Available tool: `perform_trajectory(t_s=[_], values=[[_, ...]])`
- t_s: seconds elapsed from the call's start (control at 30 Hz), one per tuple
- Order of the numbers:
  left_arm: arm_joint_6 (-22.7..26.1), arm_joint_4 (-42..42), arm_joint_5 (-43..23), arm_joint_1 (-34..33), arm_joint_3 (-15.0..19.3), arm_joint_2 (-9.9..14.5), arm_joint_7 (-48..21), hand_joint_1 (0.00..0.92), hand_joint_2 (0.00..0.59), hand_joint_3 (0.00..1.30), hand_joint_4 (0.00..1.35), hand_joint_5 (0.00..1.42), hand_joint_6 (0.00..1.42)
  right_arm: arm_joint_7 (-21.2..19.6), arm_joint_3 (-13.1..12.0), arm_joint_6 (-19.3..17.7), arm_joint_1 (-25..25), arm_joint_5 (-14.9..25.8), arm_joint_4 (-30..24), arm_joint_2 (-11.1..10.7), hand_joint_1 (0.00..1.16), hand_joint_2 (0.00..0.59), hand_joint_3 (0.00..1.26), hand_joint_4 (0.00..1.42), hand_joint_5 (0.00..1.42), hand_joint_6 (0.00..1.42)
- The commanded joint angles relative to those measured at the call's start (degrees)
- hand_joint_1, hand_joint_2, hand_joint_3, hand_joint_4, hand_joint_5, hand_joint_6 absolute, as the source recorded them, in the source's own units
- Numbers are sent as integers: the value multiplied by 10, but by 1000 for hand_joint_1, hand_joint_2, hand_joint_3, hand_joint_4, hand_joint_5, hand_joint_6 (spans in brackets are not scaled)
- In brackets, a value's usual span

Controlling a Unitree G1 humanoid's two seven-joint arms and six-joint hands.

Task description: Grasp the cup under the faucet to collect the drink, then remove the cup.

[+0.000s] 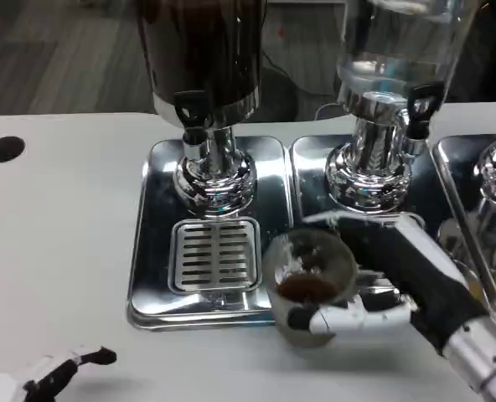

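Note:
A clear cup [308,280] with a little dark drink at its bottom sits in my right hand [380,285], whose fingers wrap round it from the right. The cup hangs just off the front right corner of the left steel tray [152,276], clear of the dark dispenser's faucet [193,117] and its slotted drip grate [214,254]. My left hand [51,375] lies low at the front left of the table, holding nothing, fingers pointing right.
A second dispenser with a clear tank [382,100] stands on its own tray behind my right hand. A third steel base [495,193] is at the right edge. A black hole [4,149] marks the table at far left. Bare white table lies to the left and front.

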Motion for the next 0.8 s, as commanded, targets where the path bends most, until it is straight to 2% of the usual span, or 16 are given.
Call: perform_trajectory(t_s=[0.03, 0.3, 0.47, 0.6, 0.8], values=[[12, 5, 8, -10, -13, 8, -8, 0, 80, 372, 284, 309, 531, 1, -23, -41, 33, 22, -33, -14, 845, 82, 472, 462, 504, 429], [20, 6, 10, -19, -26, 11, -7, 0, 80, 369, 284, 309, 532, 4, -61, -99, 89, 40, -29, -37, 841, 80, 472, 463, 504, 428], [25, 12, 14, -20, -35, 13, -4, 0, 80, 369, 284, 309, 532, 7, -82, -127, 107, 57, -12, -42, 840, 79, 472, 463, 501, 428], [29, 6, 15, -18, -34, 14, -4, 0, 80, 369, 284, 309, 532, 16, -93, -147, 117, 71, 3, -45, 840, 79, 472, 458, 497, 428], [32, 2, 21, -15, -39, 12, -6, 0, 80, 369, 284, 309, 532, 20, -96, -183, 122, 77, 34, -40, 839, 79, 472, 455, 495, 428]])
